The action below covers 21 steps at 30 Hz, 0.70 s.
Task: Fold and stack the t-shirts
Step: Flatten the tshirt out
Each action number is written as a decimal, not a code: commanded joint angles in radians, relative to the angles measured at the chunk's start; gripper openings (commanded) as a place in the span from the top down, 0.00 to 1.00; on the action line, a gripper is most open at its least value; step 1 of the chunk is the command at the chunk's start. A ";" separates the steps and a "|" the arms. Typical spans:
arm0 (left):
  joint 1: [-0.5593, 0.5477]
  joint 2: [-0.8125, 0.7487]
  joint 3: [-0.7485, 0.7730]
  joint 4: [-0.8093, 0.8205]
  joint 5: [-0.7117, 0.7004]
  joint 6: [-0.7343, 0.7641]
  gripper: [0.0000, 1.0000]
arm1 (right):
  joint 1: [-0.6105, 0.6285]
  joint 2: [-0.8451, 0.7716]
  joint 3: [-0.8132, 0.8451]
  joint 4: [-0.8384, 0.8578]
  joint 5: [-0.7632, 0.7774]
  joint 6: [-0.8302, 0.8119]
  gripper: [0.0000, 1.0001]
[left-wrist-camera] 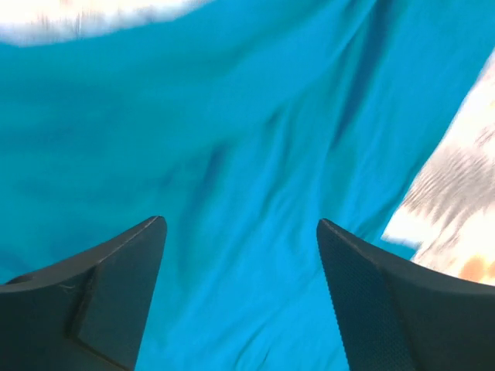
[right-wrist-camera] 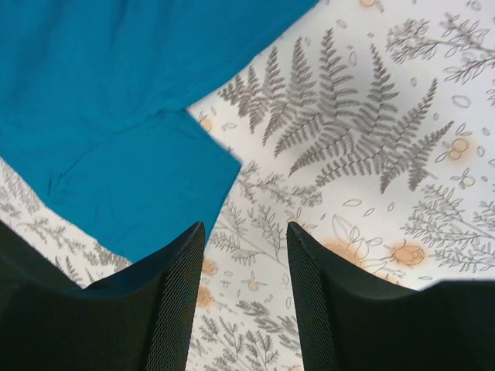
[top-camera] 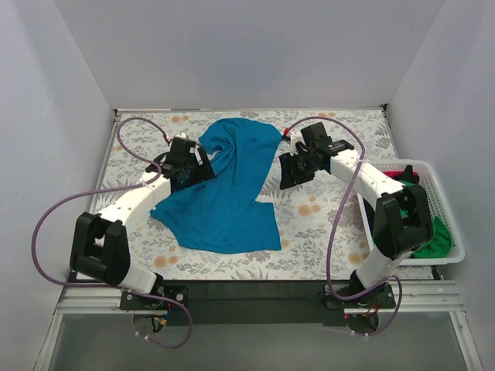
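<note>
One basket (top-camera: 451, 226) right of teal t-shirt (top-camera: 228, 193)

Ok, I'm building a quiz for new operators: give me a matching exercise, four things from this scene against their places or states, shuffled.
Things:
1. teal t-shirt
2. white basket
3. left gripper
4. right gripper

Places or states:
a. at the right edge of the table
b. open, over teal cloth
c. lying loose mid-table
d. open, over bare patterned tabletop beside the t-shirt's edge

Pairs: 1-c, 2-a, 3-b, 4-d.
</note>
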<state>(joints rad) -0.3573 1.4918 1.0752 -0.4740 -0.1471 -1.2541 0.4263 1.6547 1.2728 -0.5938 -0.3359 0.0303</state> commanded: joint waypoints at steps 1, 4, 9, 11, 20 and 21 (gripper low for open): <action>-0.011 -0.074 -0.150 -0.090 0.046 -0.117 0.23 | -0.012 0.045 0.065 0.064 0.046 0.037 0.47; -0.012 -0.106 -0.237 -0.094 0.070 -0.178 0.30 | -0.037 0.103 0.106 0.132 0.078 0.091 0.48; -0.009 -0.111 -0.303 -0.069 0.096 -0.220 0.31 | -0.107 0.235 0.177 0.281 0.055 0.236 0.42; -0.011 -0.107 -0.340 -0.057 0.110 -0.240 0.31 | -0.126 0.299 0.204 0.353 0.034 0.313 0.38; 0.044 -0.103 -0.452 -0.037 0.193 -0.255 0.31 | -0.156 0.557 0.468 0.457 -0.029 0.506 0.33; 0.052 -0.108 -0.466 -0.038 0.198 -0.255 0.31 | -0.158 0.573 0.479 0.466 -0.025 0.526 0.33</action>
<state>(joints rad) -0.3279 1.3682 0.6773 -0.4789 0.0021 -1.4929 0.2623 2.1971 1.6798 -0.2085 -0.3355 0.4545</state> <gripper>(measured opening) 0.692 0.673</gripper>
